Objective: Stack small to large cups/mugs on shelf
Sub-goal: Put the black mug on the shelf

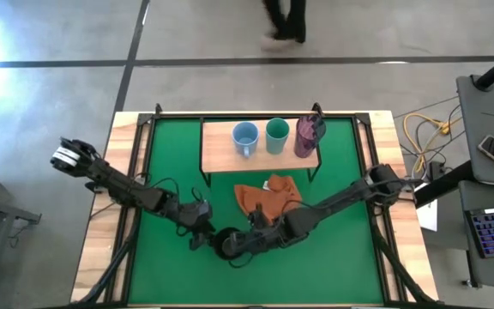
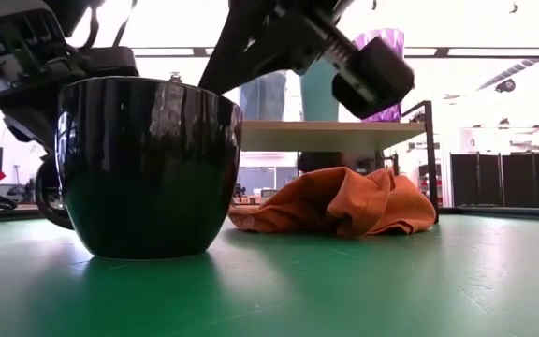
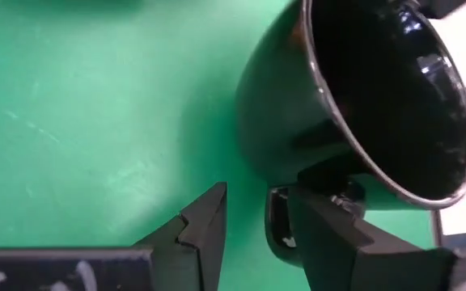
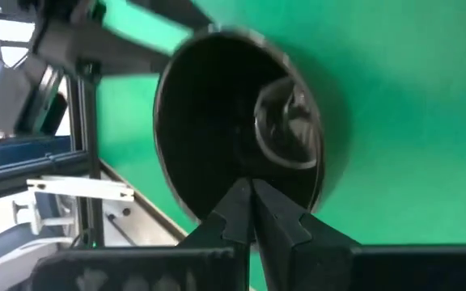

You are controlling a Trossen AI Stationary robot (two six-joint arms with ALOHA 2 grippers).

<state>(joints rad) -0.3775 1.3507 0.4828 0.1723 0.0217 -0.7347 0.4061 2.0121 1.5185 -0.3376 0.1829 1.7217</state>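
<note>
The squat black mug (image 1: 226, 244) (image 2: 148, 168) stands upright on its base on the green mat, near the near edge. My left gripper (image 3: 253, 222) is open at the mug's left side, one finger on each side of its handle (image 3: 278, 230). My right gripper (image 4: 250, 196) is shut, with its tips at the right side of the mug's rim (image 4: 217, 217). The light-wood shelf (image 1: 221, 159) stands at the far side. On it sit the light blue mug (image 1: 245, 137), the teal-green cup (image 1: 277, 135) and the dark purple cup (image 1: 309, 136). My left gripper's fingers (image 3: 330, 230) flank the mug's handle where it joins the wall; I cannot tell whether either one touches it. My right gripper's shut fingertips (image 4: 237, 202) lie over the near part of the rim, slanting down from the table's right. No wall shows between them, and I cannot tell whether they touch.
A crumpled orange cloth (image 1: 268, 196) (image 2: 340, 201) lies on the mat between the black mug and the shelf. The shelf plank has bare wood to the left of the blue mug. A person's legs (image 1: 286, 21) show on the floor beyond the table.
</note>
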